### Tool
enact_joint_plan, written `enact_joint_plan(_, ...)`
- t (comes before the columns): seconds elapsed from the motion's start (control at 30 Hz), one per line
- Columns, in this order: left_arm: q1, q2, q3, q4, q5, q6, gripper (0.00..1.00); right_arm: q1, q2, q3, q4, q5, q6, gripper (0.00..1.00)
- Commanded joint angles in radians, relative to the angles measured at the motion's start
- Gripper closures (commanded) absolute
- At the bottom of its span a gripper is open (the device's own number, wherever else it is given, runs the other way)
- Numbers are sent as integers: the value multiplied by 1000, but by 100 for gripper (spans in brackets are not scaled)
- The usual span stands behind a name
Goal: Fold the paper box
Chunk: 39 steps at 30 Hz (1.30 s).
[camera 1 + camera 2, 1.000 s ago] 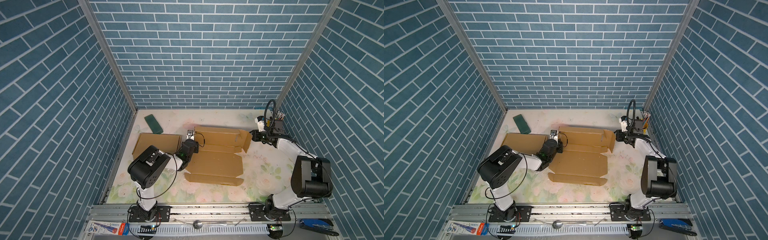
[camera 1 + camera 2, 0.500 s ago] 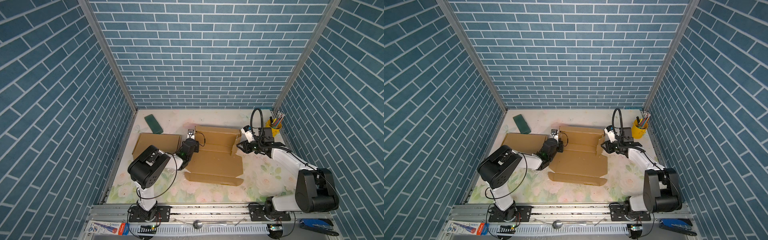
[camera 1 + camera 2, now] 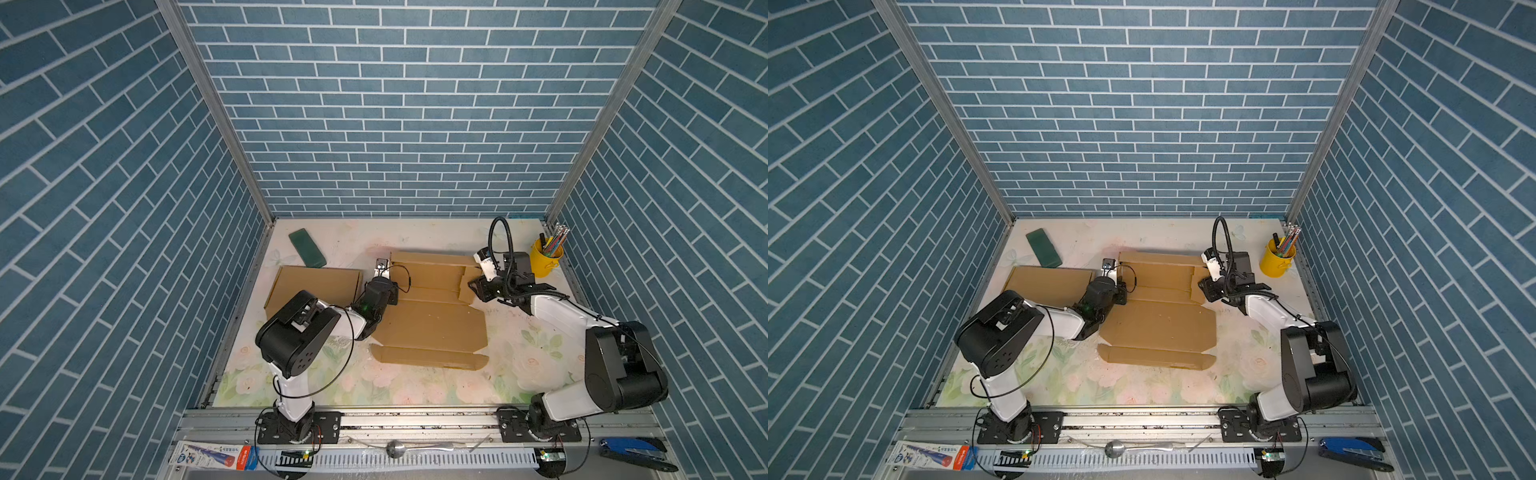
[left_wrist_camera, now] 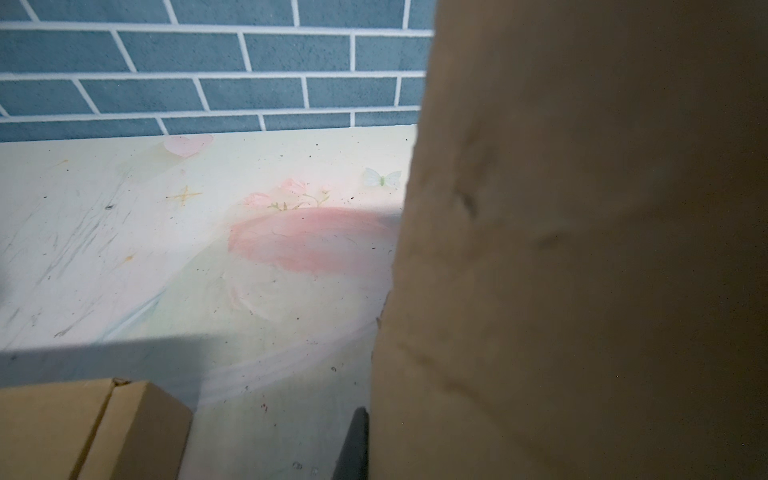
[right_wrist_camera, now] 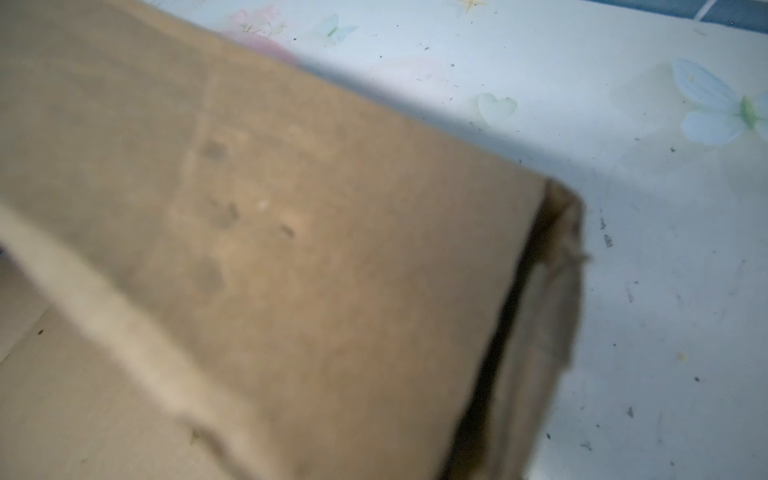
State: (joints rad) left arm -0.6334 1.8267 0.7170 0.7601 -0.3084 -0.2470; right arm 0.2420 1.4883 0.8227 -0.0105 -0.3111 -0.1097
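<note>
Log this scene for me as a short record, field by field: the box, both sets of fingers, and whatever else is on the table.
paper box: unfolded, mostly flat mid-table, side flaps lifted
left fingers: shut, at its left flap, seemingly pinching it
right fingers: at its right flap; open or shut unclear
flat carton: left of the box
green case: back left
yellow cup: back right, holding pencils

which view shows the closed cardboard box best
A top view: the closed cardboard box shows nearly whole, the left arm hiding its near edge; both top views do. The left wrist view catches one corner; the right wrist view, none.
</note>
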Motion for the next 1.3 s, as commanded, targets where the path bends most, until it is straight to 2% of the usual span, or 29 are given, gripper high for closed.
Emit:
enact_joint_plan(0.0,-2,2,16,-38,2,36,100,-1,28,24,72,73,-23,58)
enact_joint_plan(0.13,-2,-4,32,-82,14,9,100,-1,56,50,70,63,-40,63)
enact_joint_plan(0.33,-3,-14,56,-163,54,-112,100,2,106,93,87,127,-37,71)
enact_joint_plan(0.67,-3,-61,93,-289,100,-242,100,60,162,155,62,426,33,98)
enact_joint_plan(0.73,-3,-81,106,-327,111,-253,100,64,165,163,51,467,63,100)
enact_joint_plan(0.87,-3,-141,130,-438,144,-282,100,76,163,243,-106,566,136,100)
enact_joint_plan(1.07,-7,-234,186,-709,219,-385,100,88,132,372,-424,517,124,100)
enact_joint_plan(1.27,-69,-277,185,-901,274,-534,98,91,187,531,-782,471,84,100)
